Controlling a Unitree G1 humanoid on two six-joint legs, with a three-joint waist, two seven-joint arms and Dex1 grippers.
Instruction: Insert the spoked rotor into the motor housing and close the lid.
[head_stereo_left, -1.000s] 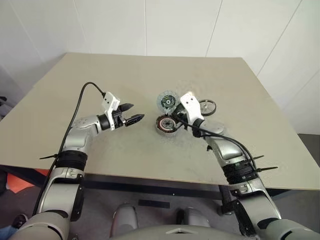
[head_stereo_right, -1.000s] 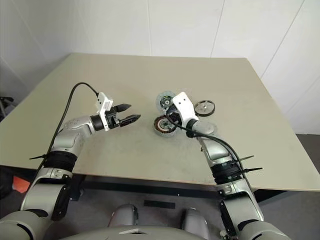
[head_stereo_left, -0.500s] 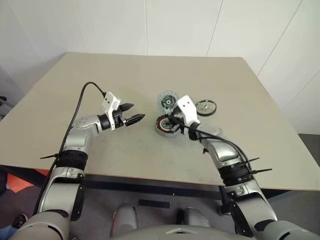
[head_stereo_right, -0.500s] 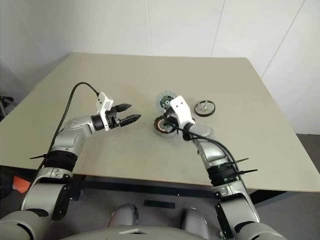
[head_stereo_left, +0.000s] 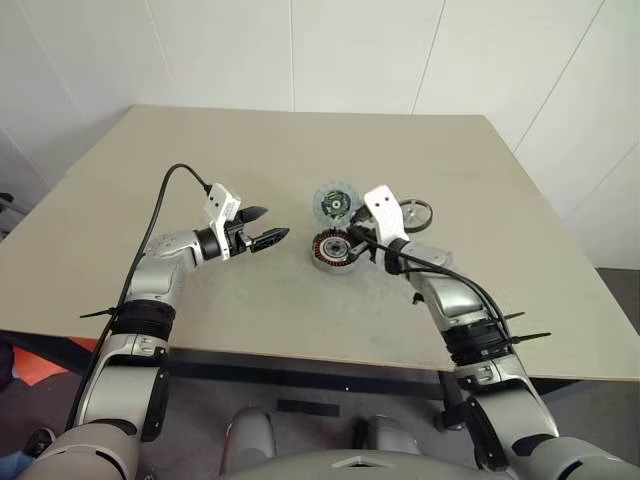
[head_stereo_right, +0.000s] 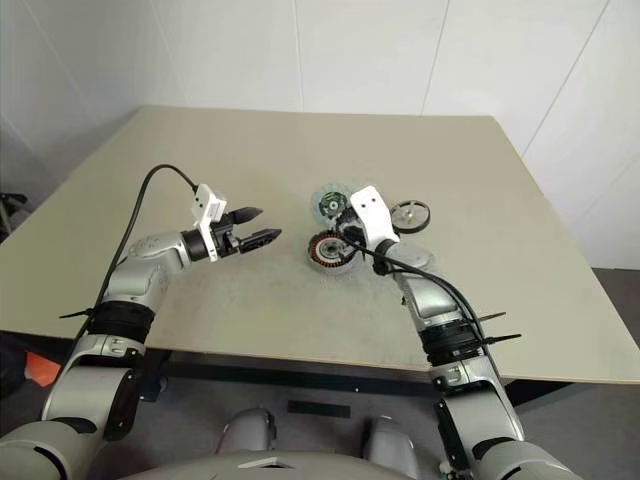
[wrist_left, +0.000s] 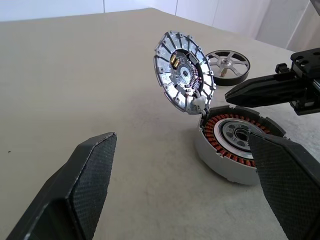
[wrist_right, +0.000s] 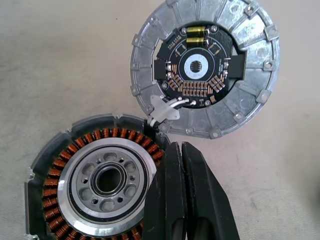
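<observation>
I am keeping the left end effector (head_stereo_left: 268, 239) hovering level above the beige counter (head_stereo_left: 200, 160), its two black fingers (wrist_left: 87, 180) spread wide apart and gripping nothing, a short way to the left of the motor parts. Moving rightward, the motor housing (wrist_right: 85, 177) is sitting flat on the counter with a ring of copper windings and a silvery hub filling its bowl; I am reading that as the housing's own inner parts, with the rotor not yet seated. The lid (wrist_right: 205, 67) is standing tilted up just behind the housing, joined to its rim by a small tab and showing its circuit-board face, so it is plainly not closed. My right end effector (wrist_right: 182, 200) is hanging with its fingers pressed together and empty, its tip over the housing's rim near that tab. Farther right a dark spoked wheel (head_stereo_left: 411, 214) is lying apart on the counter. By my reckoning the insertion and then swinging the lid down are what is left.
</observation>
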